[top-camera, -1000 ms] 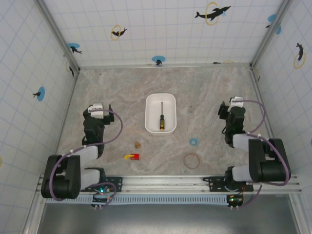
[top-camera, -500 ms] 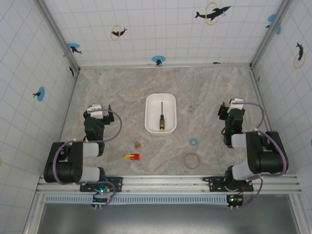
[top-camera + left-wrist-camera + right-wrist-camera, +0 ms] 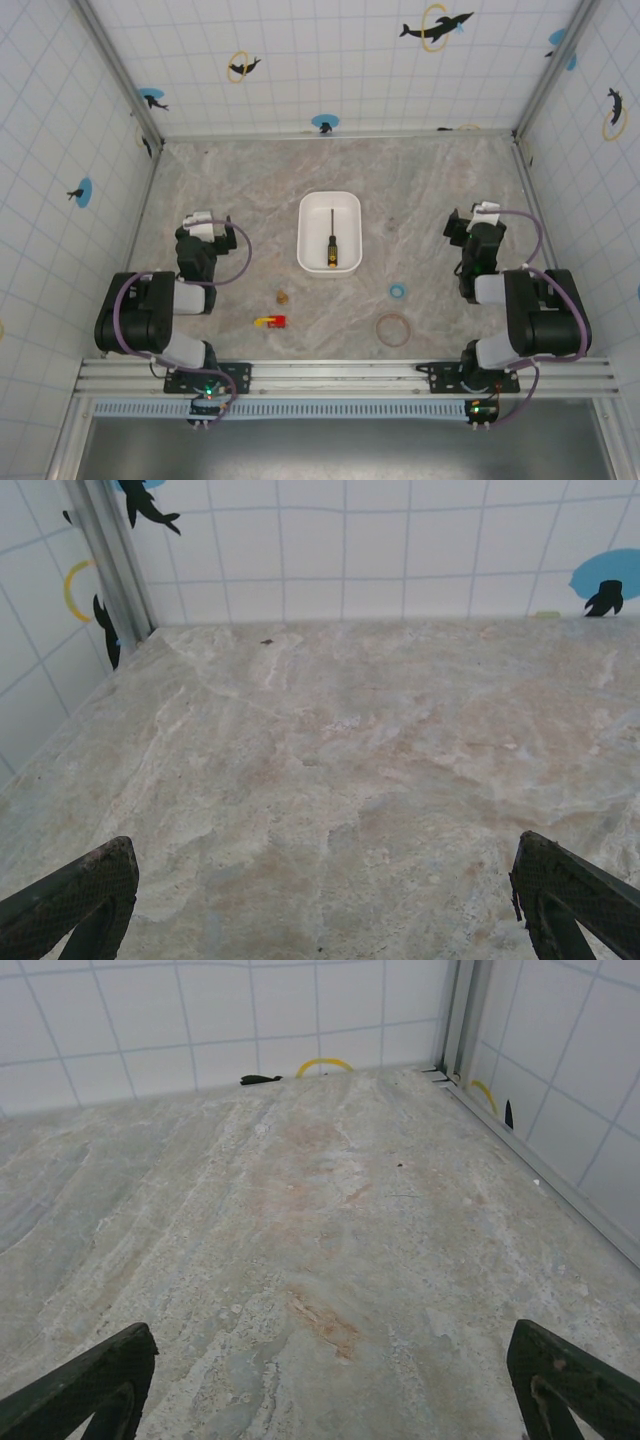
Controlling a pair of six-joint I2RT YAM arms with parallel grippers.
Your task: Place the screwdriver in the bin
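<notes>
Screwdriver (image 3: pixel 330 242) is lying inside the bin (image 3: pixel 347 212), its yellow-and-black handle pointing back toward the arms and its thin dark shaft pointing at the far wall. The white bin is sitting on the marbled bench (image 3: pixel 420 180), roughly midway between the two arms.

The left end effector (image 3: pixel 203 226) is facing the far wall, well apart from the bin on its left side. Its dark fingers (image 3: pixel 85 895) are standing spread wide at the bottom corners of the left wrist view, gripping nothing, with bare bench between them. The right end effector (image 3: pixel 478 222) is doing the same well off to the bin's right, its fingers (image 3: pixel 95 1380) also parted wide and holding nothing. Both arms are folded back close to their bases.

Nearer the arms, a small red-and-yellow object (image 3: pixel 270 321) is lying left of centre, with a tiny brown piece (image 3: pixel 283 296) just beyond it. A small blue ring (image 3: pixel 398 291) and a larger brownish ring (image 3: pixel 393 329) are lying on the right.
</notes>
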